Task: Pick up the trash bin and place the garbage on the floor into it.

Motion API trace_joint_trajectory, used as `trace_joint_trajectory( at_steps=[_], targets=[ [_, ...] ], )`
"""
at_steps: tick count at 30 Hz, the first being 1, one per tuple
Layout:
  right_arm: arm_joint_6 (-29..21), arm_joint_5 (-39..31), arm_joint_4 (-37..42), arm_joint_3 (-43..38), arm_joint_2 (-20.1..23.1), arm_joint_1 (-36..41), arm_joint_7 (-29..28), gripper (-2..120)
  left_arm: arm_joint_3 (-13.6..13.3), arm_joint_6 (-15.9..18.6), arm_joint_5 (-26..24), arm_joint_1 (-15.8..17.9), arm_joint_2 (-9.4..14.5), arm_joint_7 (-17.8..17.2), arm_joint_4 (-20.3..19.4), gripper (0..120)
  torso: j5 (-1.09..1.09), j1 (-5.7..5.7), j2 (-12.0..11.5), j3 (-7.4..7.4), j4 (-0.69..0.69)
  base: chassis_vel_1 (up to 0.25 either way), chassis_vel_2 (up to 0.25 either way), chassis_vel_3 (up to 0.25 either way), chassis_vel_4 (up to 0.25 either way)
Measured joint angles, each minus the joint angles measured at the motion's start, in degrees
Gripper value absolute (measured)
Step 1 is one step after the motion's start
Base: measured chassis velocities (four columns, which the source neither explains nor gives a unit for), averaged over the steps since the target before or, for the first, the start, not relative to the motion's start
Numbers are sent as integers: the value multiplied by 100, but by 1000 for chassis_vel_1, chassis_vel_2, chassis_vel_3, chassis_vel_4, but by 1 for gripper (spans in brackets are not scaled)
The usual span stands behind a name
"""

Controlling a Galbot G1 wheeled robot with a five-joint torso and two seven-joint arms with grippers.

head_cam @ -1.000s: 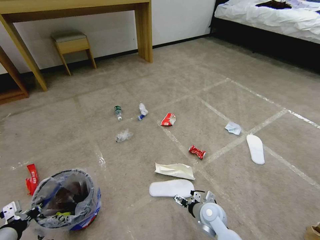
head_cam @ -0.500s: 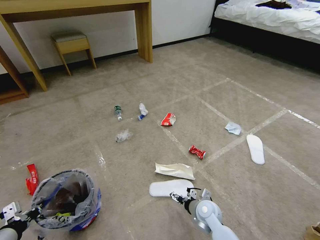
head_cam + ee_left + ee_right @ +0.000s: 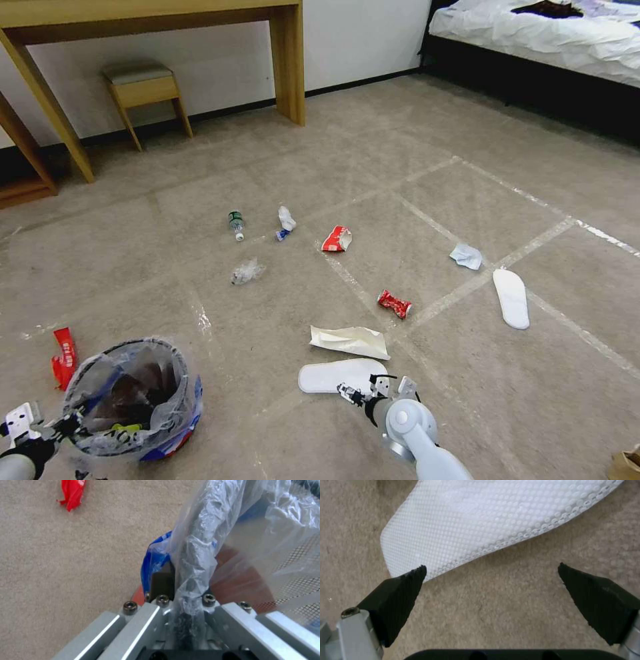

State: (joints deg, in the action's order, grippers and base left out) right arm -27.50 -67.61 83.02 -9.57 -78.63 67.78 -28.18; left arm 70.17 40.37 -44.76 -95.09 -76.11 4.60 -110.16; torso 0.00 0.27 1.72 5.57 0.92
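Down low, the right gripper (image 3: 360,393) is hanging just over the carpet (image 3: 467,373) with its jaws spread wide and nothing between them, at the near edge of a white insole (image 3: 340,375). In the right wrist view one black finger (image 3: 403,590) is sitting at the insole's (image 3: 486,525) rim while the other is over bare carpet (image 3: 493,600). The left gripper (image 3: 63,421) is clamping the bin (image 3: 133,400) by its bag-wrapped rim, at the robot's near left; the left wrist view is showing the crinkled liner (image 3: 196,555) pinched between the jaws and the red base (image 3: 240,580) behind it. A red wrapper (image 3: 63,357) is lying just beside the bin. A folded paper (image 3: 350,341) is lying just beyond the insole, and farther out a crushed can (image 3: 394,303), another red wrapper (image 3: 337,239), a bottle (image 3: 236,224), clear plastic (image 3: 247,271), a crumpled scrap (image 3: 465,256) and a second insole (image 3: 511,298) are scattered well apart.
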Motion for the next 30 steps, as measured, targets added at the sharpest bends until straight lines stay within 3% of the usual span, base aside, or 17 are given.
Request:
trace_joint_trajectory(
  at_steps=[30],
  targets=[
    [415, 336, -375, 73, -180, -195, 565, 100, -30, 3, 7, -3, -20, -9, -13, 1, 0, 0, 0, 0, 0, 0, 0, 0, 0]
  ],
)
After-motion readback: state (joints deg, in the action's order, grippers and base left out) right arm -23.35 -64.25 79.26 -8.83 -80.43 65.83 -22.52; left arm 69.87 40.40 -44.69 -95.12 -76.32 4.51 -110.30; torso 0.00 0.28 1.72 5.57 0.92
